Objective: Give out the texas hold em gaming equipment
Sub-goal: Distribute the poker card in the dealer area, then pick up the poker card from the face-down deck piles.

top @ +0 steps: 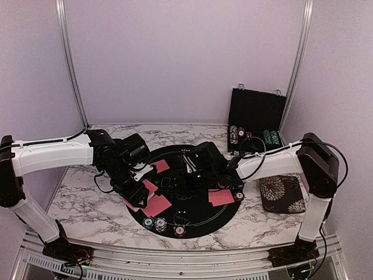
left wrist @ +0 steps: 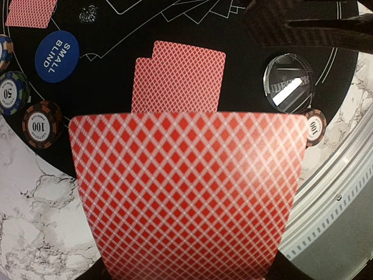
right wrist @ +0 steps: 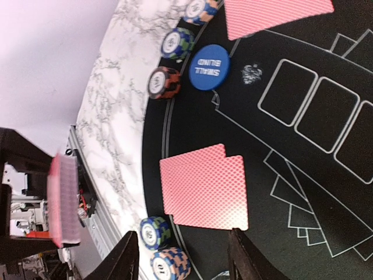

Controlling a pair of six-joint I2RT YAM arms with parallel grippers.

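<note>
Held deck point(left wrist: 186, 198) had a red back with white diamond lattice. Two cards point(left wrist: 178, 79) on the mat had the same red-and-white lattice. Round mat point(top: 204, 221) was black with thin white outlines. Button point(left wrist: 56, 55) was blue, white lettering. 100 chip point(left wrist: 42, 123) was black, red-orange and white stripes. 50 chip point(left wrist: 11, 93) was blue, green stripes. Table point(top: 87, 198) was white marble, grey-black veins. Pad point(top: 282, 193) was black, pale floral print. Case point(top: 256, 111) was black.

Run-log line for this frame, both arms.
left gripper: shut on red-backed deck | right gripper: open over face-down card pair | small blind button: on mat
</note>
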